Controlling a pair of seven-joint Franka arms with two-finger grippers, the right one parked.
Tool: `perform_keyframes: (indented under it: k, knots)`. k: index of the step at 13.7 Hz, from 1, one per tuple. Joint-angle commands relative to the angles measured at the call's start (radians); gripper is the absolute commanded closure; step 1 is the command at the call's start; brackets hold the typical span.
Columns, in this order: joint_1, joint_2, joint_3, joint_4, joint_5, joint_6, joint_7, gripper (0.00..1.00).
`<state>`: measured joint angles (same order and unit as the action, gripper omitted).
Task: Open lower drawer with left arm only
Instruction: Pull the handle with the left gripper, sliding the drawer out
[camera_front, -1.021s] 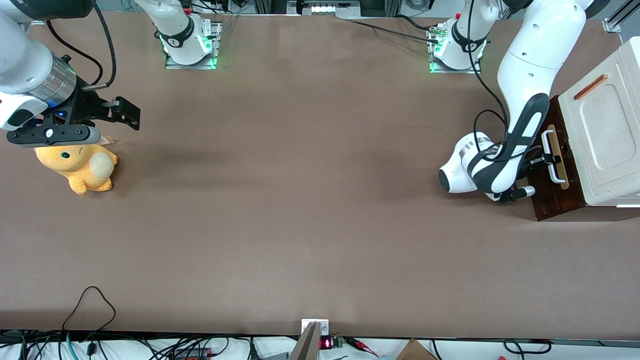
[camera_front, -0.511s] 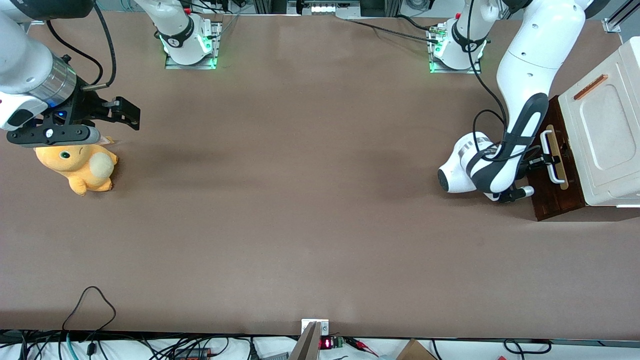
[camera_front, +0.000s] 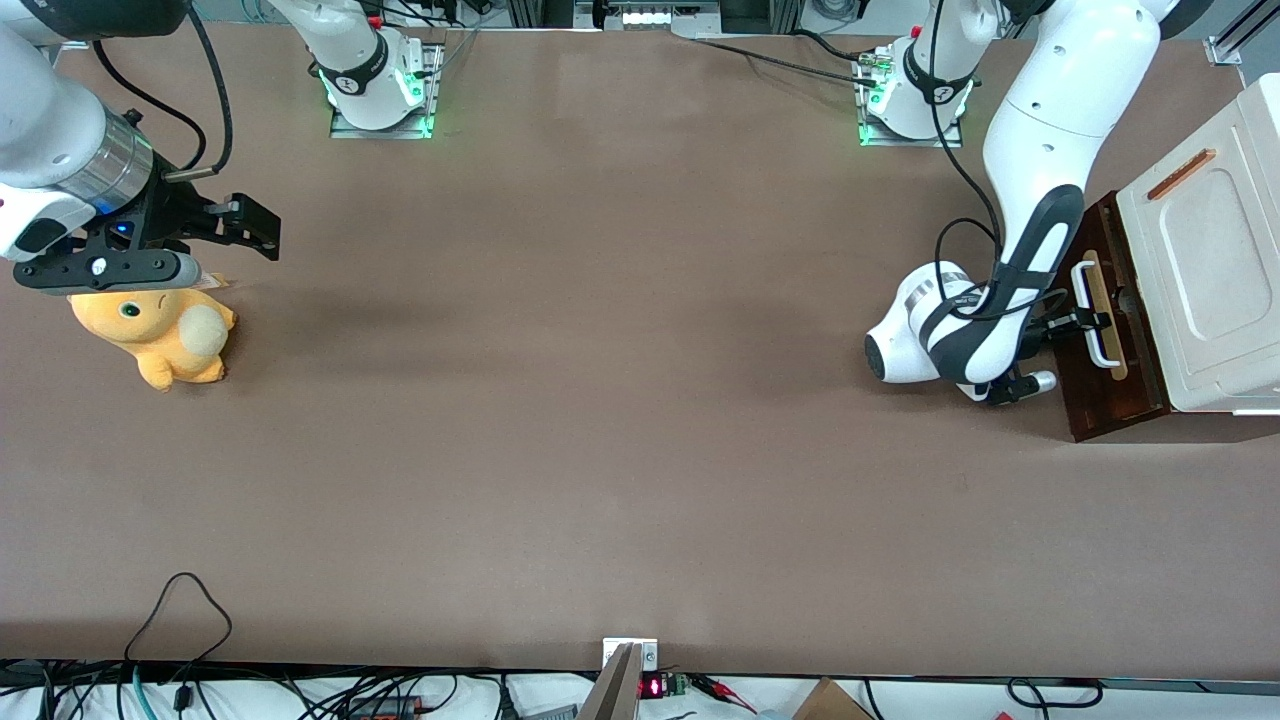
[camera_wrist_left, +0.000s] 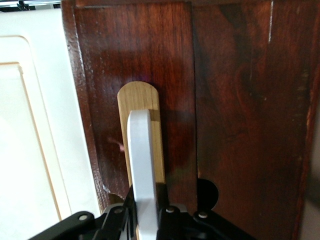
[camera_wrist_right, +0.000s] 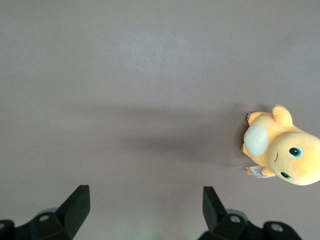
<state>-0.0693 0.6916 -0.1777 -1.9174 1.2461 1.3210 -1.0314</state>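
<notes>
- With its jaws pinching the white bar handle (camera_wrist_left: 142, 165) at right of frame, the gripper (camera_front: 1078, 322) holds the lower drawer (camera_front: 1110, 385), slightly out.
- An off-axis pull risks slipping off or dragging the white cabinet (camera_front: 1205, 270).

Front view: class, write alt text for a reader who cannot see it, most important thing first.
The left arm reaches to the lower drawer of a white cabinet, its gripper shut on the drawer's white bar handle. The dark wooden drawer front stands a little out from the cabinet. Toward the parked arm's end of the brown table lies an orange plush toy.
</notes>
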Motion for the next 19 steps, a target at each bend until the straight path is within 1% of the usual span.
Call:
perform_keyframes:
  k: [1,4,19]
  knots:
    - [-0.043,0.002,0.0,0.034,0.015,-0.028,0.028,0.99]
    - [-0.056,0.003,0.0,0.034,0.01,-0.028,0.027,0.99]
    - [-0.176,0.037,0.0,0.069,-0.088,-0.042,0.005,0.99]
